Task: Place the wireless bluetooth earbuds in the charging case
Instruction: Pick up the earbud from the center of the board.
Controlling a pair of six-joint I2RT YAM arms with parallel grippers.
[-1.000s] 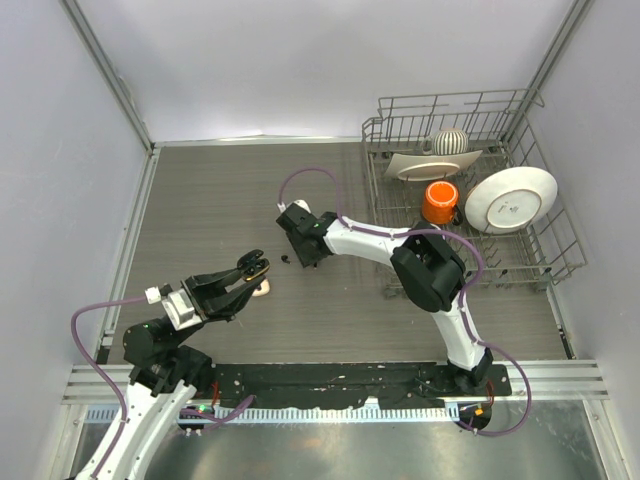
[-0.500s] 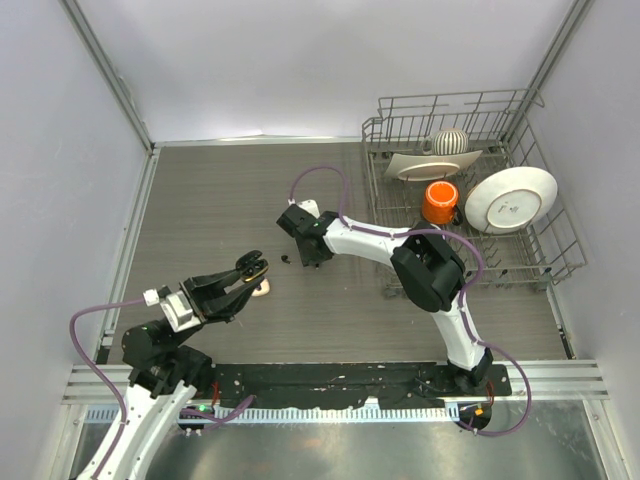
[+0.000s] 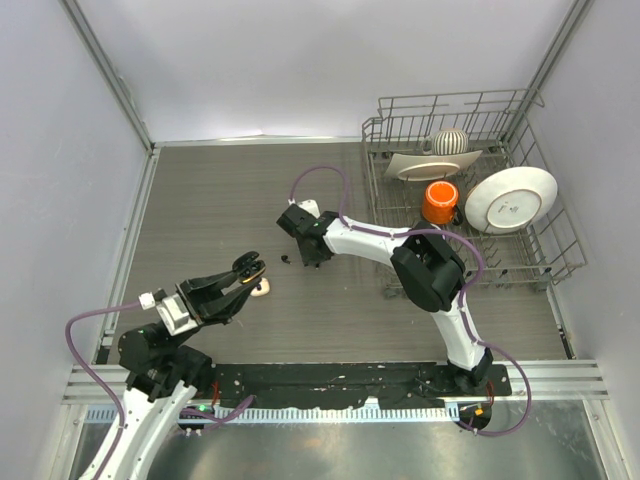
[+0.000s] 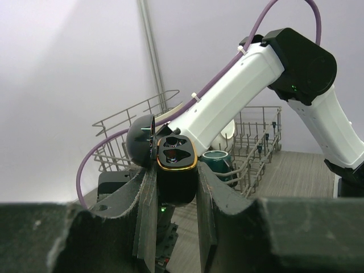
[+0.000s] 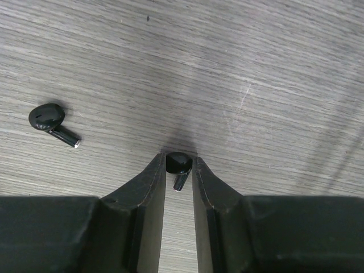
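The left jaws are clenching the open charging case (image 4: 176,156), sockets facing outward to receive a bud; the right jaws are grasping one black earbud (image 5: 178,163) at the table (image 5: 256,57) for lifting; a second black earbud (image 5: 48,118) is lying apart, leftward.

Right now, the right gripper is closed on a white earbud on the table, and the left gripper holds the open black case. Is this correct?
Not quite. The right wrist view shows the earbud in the right gripper is black, not white. The rest is right: the left gripper holds the open black case.
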